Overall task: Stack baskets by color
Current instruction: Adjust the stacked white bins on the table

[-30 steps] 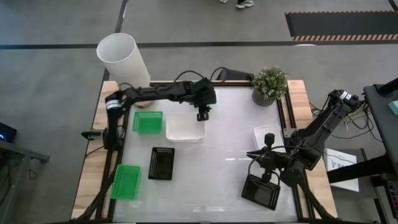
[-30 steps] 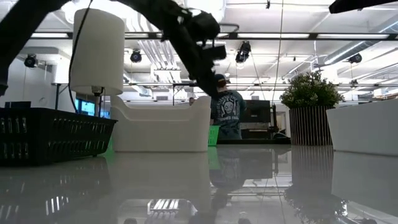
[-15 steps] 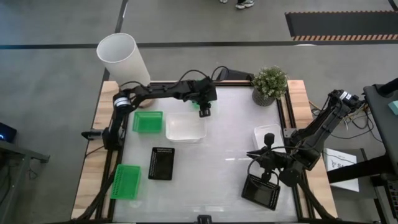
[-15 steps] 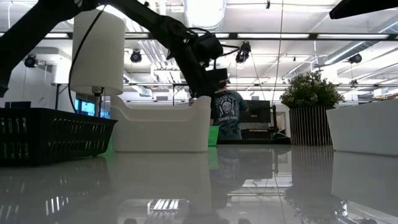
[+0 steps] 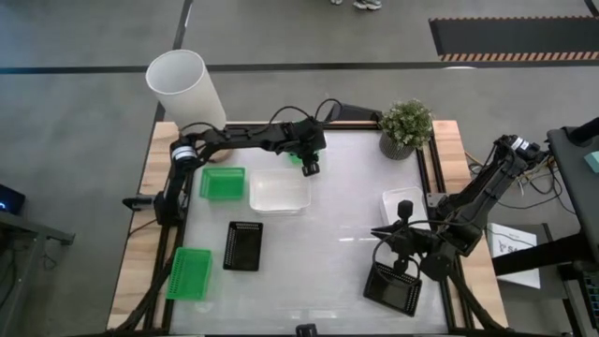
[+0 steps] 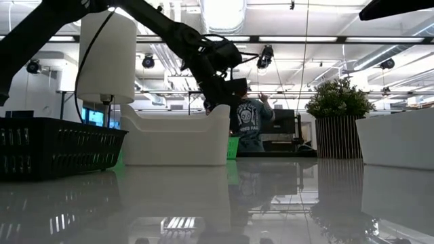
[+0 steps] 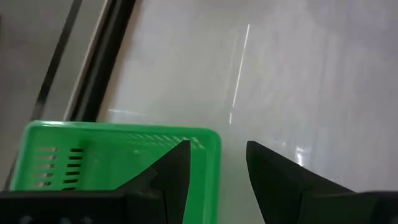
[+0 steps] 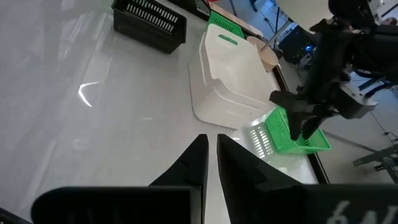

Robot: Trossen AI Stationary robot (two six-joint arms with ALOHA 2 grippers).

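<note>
1. Baskets lie sorted only in part in the high view. The bright green plastic basket (image 5: 296,158) that is wanted now sits at the far edge of the worktop (image 5: 328,271), just beyond the white plastic basket (image 5: 279,192). Two more green baskets (image 5: 223,183) lie along the left side. The left arm stretches across from the left with its left hand (image 5: 310,168) over that far basket's right end, probably to carry it to its own colour.

2. In the low view the left hand (image 6: 218,102) hangs behind the white plastic basket (image 6: 176,139), pointing down. Only a sliver of green (image 6: 232,146) shows past the white wall. A black mesh basket (image 6: 54,146) stands near on the left.

3. In the left wrist view the fingers (image 7: 177,165) are parted and straddle the bright green plastic basket's (image 7: 118,155) end wall, one inside and one outside. They are not closed on it. Contact I cannot tell.

4. In the right wrist view the right hand (image 8: 211,138) waits high over the near right of the worktop, clenched and empty. Far off, the green basket (image 8: 283,132) looks tilted under the left hand.
</note>
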